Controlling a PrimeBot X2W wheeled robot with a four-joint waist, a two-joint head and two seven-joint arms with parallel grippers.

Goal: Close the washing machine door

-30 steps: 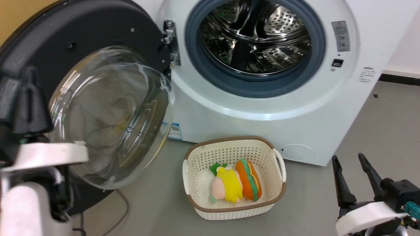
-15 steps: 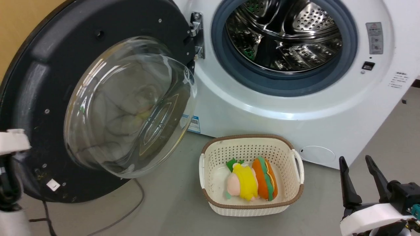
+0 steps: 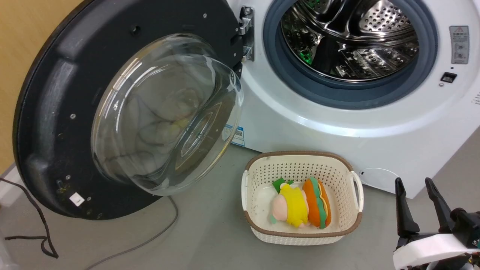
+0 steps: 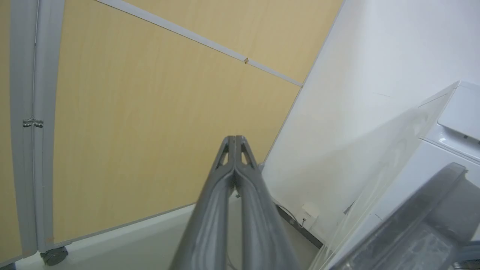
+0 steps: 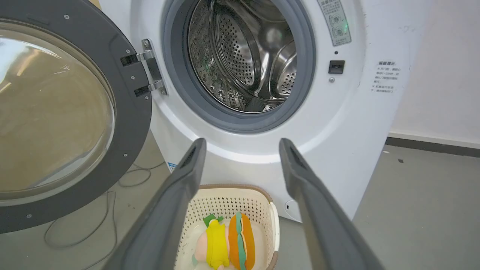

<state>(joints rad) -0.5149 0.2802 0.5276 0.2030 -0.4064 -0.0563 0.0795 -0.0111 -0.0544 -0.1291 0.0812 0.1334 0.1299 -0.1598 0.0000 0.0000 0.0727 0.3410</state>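
Note:
The washing machine door (image 3: 48,112) stands swung wide open to the left of the washing machine (image 3: 300,127), its glass bowl (image 3: 165,112) bulging toward me. The steel drum (image 3: 352,37) is exposed. My right gripper (image 3: 413,182) is open and holds nothing, low at the right and well clear of the door. In the right wrist view, that gripper (image 5: 242,144) points at the machine (image 5: 356,112), with the door (image 5: 127,112) off to the left. My left gripper (image 4: 235,140) is shut on nothing and faces a wood-panel wall. A dark curved edge (image 4: 420,225), likely the door's rim, sits at its lower right.
A cream perforated basket (image 3: 300,155) holding two plush toys (image 3: 300,206) stands on the grey floor in front of the machine, below the drum opening. Cables (image 3: 33,221) trail on the floor under the door. A wood-panel wall (image 4: 131,112) lies behind the door.
The head camera has swung, sliding the whole scene rightward in the picture. My left arm, at the lower left a second ago, has left the head view. The door's angle looks unchanged.

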